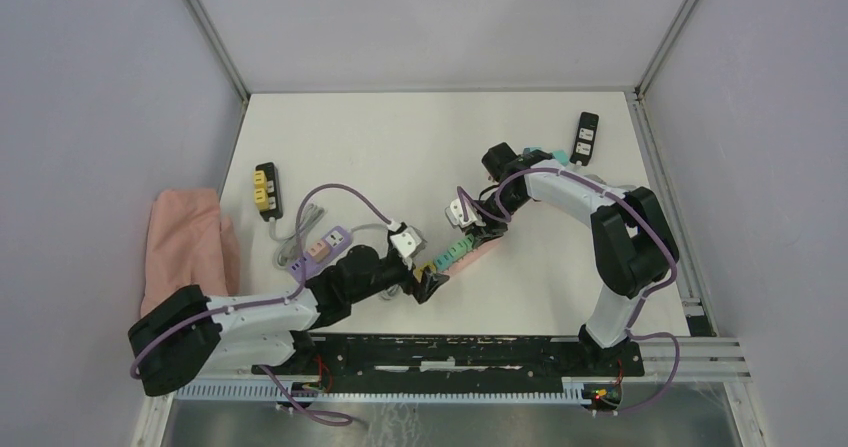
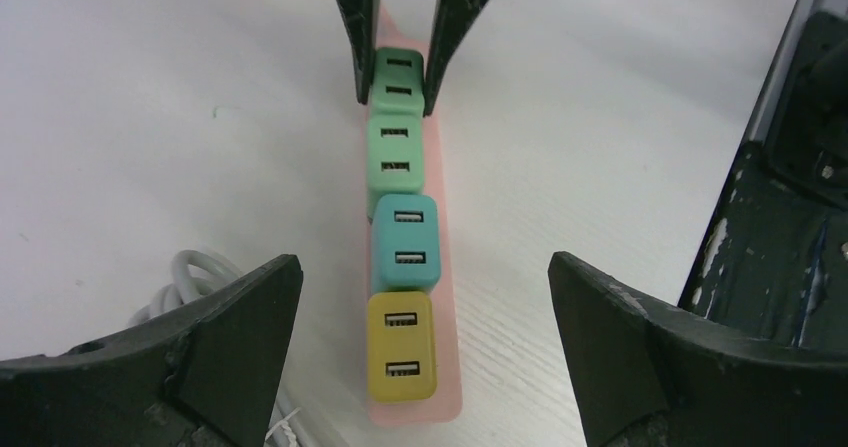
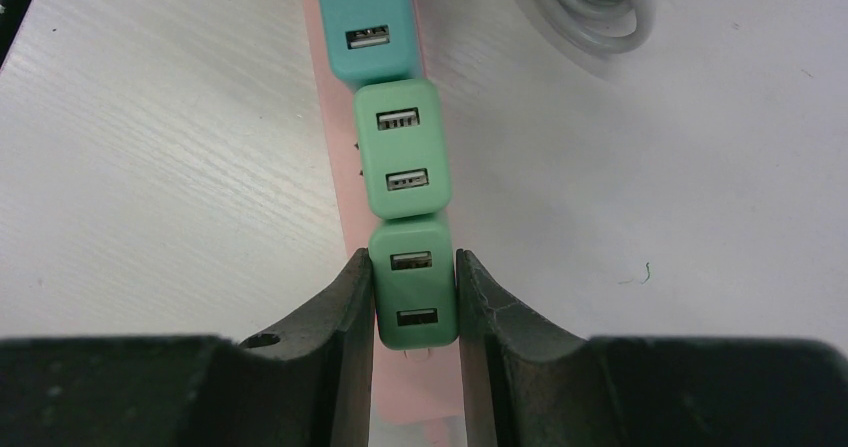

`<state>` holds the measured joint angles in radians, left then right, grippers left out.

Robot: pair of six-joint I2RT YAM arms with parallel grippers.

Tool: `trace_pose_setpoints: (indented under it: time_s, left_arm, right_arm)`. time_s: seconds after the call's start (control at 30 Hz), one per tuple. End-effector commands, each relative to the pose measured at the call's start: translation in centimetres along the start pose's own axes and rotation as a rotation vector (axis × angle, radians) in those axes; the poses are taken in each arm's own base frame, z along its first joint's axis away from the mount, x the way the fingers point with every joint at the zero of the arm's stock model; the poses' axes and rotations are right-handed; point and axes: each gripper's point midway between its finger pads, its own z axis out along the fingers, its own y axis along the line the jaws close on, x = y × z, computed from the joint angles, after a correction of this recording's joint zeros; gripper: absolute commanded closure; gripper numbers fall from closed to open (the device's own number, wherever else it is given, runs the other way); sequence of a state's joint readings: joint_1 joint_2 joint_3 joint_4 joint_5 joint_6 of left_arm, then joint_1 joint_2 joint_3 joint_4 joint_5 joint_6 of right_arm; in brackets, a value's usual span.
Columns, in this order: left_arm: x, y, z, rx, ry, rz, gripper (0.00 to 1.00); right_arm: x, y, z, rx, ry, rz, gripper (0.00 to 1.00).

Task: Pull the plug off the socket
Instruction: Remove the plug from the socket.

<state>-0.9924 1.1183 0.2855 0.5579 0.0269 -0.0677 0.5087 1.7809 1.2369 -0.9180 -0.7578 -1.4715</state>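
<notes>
Top view: the pink strip (image 1: 487,253) near the tabletop's middle was mostly covered by its plugs (image 1: 455,251) & the right gripper (image 1: 478,237), & markings on the black strip (image 1: 585,137) by the far-right corner were too small to read. Right wrist view cut off the teal plug (image 3: 365,22) & grey cable coil (image 3: 600,2) at its top edge. Prongs of the end green plug (image 3: 405,292) btwn the fingers were hidden, so couldn't tell if it sat fully in or not.

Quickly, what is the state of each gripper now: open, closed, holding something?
Left gripper: open, holding nothing.
Right gripper: closed on the end green plug.
</notes>
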Motion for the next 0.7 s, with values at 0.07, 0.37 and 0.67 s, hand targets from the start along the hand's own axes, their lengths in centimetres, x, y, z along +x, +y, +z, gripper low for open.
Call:
trace_pose_setpoints:
  time_s: [0.07,0.37,0.67]
  left_arm:
    - [-3.8,0.2,-1.8,0.043,-0.203,-0.095,0.01]
    - [-3.3,0.9,-3.0,0.02,-0.297,-0.045,0.0]
    - [-2.4,0.9,-2.3,0.03,-0.253,0.014,0.02]
  right_arm:
    - [-0.2,2.6,0.0,-0.066,0.003,0.084,1.0]
    - [-0.1,2.8,-0.2,-0.063,0.015,0.114,1.0]
    - [-0.1,2.8,-0.3,-0.062,0.021,0.134,1.0]
